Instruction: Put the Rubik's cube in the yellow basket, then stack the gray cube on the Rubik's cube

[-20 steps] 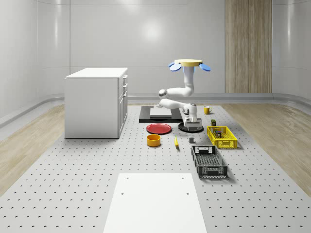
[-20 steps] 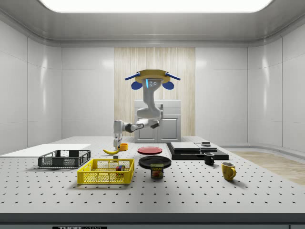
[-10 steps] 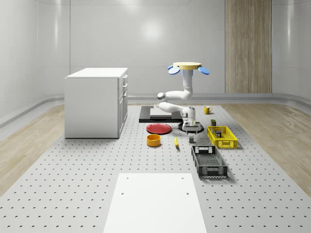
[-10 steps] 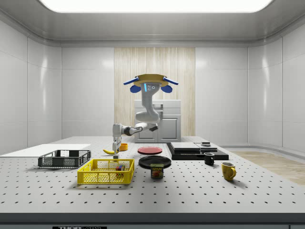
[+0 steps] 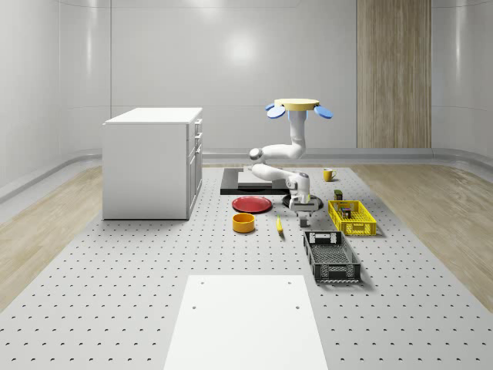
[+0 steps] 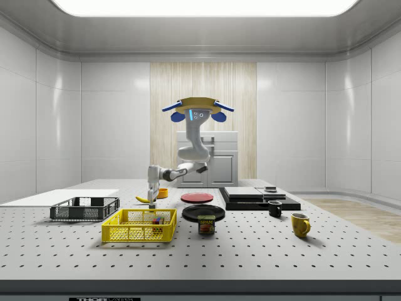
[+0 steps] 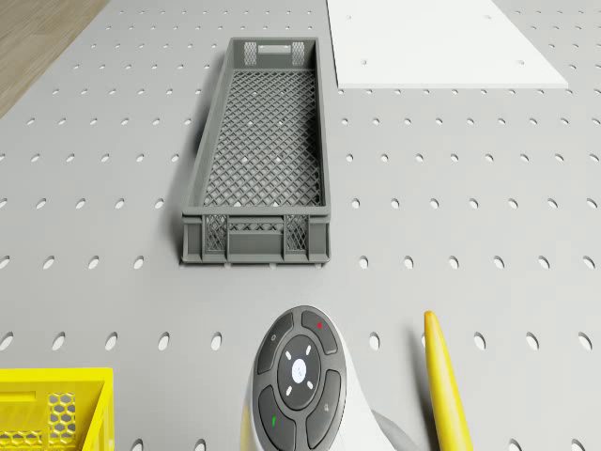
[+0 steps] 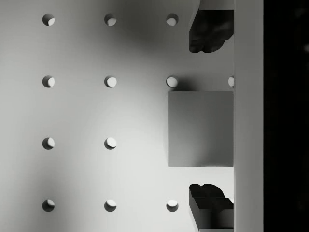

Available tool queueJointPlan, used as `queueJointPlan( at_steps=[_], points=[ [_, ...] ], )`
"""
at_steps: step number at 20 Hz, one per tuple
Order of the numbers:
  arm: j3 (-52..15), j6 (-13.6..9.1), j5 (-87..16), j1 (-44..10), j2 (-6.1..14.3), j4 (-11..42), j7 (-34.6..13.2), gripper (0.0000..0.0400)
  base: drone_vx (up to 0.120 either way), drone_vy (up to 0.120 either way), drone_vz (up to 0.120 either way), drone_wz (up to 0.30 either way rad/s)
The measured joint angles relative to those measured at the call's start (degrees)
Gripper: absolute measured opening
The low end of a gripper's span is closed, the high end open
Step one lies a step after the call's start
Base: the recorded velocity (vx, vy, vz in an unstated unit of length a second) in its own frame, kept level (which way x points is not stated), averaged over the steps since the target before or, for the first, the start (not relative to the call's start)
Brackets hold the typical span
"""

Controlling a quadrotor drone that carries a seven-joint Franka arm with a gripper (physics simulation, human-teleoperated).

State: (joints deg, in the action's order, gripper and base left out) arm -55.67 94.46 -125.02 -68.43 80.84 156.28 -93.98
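The gray cube (image 8: 200,128) lies on the perforated table, and my open gripper (image 8: 207,117) straddles it, one dark finger (image 8: 210,31) on each side with gaps to the cube. In the whole-scene view the gripper (image 5: 306,211) hangs just above the gray cube (image 5: 305,223), left of the yellow basket (image 5: 352,218). The Rubik's cube (image 6: 156,221) sits inside the yellow basket (image 6: 139,226). The drone (image 5: 299,106) hovers over the black plate (image 5: 296,202), its arm bent down to the table.
A gray mesh basket (image 5: 331,257) stands toward the front, and a banana (image 5: 279,225), orange bowl (image 5: 243,223) and red plate (image 5: 252,204) lie to the whole-scene view's left. A spam can (image 6: 206,224), two mugs, a white cabinet (image 5: 152,162) and a white sheet (image 5: 245,320) are also present.
The drone has shifted slightly and sunk a little, and the arm has lowered the gripper from above the gray cube down around it.
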Motion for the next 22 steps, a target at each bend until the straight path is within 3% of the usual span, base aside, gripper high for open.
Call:
queueJointPlan(
  at_steps=[13, 17, 22],
  points=[
    [2.72, 1.39, -2.64, 0.73, -0.73, -1.97, 1.63, 0.04, 0.0, 0.0, 0.0, 0.0],
    [3.08, 1.37, -3.07, 0.9, -1.03, -2.2, 1.87, 0.0315, 0.0, 0.0, 0.0, 0.0],
    [3.29, 1.17, -3.37, 1.15, -1.37, -2.28, 2.1, 0.0269, 0.0, 0.0, 0.0, 0.0]
  ],
)
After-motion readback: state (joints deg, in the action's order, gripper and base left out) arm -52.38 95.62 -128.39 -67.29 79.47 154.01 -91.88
